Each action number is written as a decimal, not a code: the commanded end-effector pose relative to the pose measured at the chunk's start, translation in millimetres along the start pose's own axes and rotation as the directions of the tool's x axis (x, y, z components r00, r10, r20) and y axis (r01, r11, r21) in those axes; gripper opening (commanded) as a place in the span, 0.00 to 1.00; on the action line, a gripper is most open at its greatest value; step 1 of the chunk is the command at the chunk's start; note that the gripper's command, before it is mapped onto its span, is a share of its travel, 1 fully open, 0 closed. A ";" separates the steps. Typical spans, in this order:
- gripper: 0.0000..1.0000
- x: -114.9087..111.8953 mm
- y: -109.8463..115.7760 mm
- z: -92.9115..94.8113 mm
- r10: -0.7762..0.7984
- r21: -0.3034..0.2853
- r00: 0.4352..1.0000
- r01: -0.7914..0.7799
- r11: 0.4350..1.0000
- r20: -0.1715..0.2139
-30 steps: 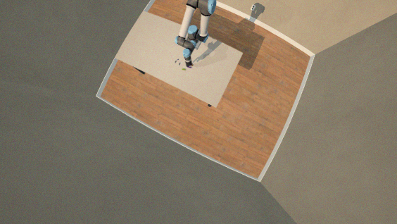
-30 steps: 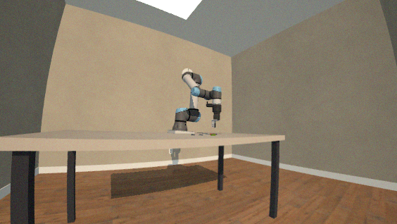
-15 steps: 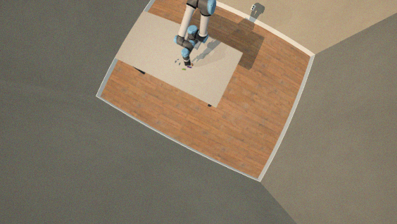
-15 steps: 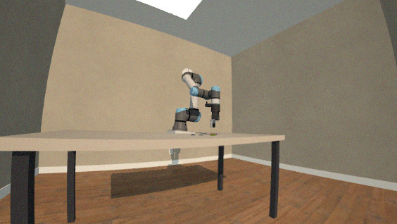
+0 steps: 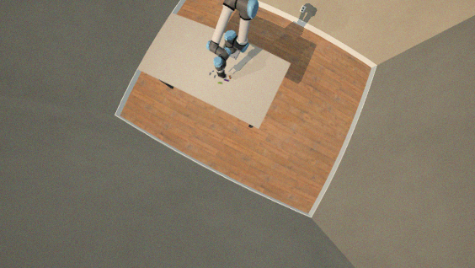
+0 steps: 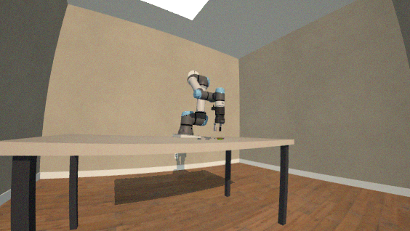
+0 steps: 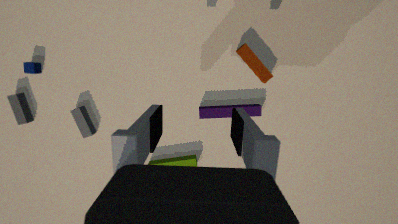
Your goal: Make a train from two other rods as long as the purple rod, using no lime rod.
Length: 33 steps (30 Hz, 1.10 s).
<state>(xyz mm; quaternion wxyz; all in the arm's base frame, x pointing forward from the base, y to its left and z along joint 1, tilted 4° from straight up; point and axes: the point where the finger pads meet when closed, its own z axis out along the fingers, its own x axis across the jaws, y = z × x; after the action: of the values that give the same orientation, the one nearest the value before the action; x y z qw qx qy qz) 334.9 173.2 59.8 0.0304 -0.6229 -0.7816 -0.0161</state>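
In the wrist view my gripper (image 7: 197,120) is open and empty, hovering above the table. The purple rod (image 7: 230,111) lies flat just beyond the fingertips, nearer the right finger. The lime rod (image 7: 173,161) lies under the gripper, partly hidden by its body. The orange rod (image 7: 254,63) lies slanted farther out to the right, apart from the purple one. Two grey rods (image 7: 23,107) (image 7: 86,120) and a small blue rod (image 7: 32,67) lie to the left, all apart from each other. In the top view the gripper (image 5: 221,75) hangs over the small cluster of rods.
The rods lie near the arm's base (image 6: 187,128) on a large beige table (image 5: 213,67). The arm's shadow falls over the orange rod. Two small shapes at the wrist view's top edge are cut off.
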 end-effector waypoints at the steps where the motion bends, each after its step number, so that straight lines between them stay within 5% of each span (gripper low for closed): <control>1: 1.00 -7.4 1.1 -0.8 0.167 -0.001 0.986 -0.167 0.986 0.000; 8: 1.00 -15.7 2.3 -1.2 0.350 -0.002 0.937 -0.350 0.937 0.000; 23: 1.00 -44.1 8.5 -2.6 0.819 -0.002 0.574 -0.819 0.574 0.000; 25: 1.00 -44.1 8.5 -2.6 0.819 -0.002 0.574 -0.819 0.574 0.000; 33: 1.00 -62.5 12.7 -3.3 0.963 -0.002 0.270 -0.963 0.270 -0.001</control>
<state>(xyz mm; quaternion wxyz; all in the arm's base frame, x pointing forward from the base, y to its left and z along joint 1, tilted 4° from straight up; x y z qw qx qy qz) 357.7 121.9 58.6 0.0337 -0.9506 -0.3087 0.0035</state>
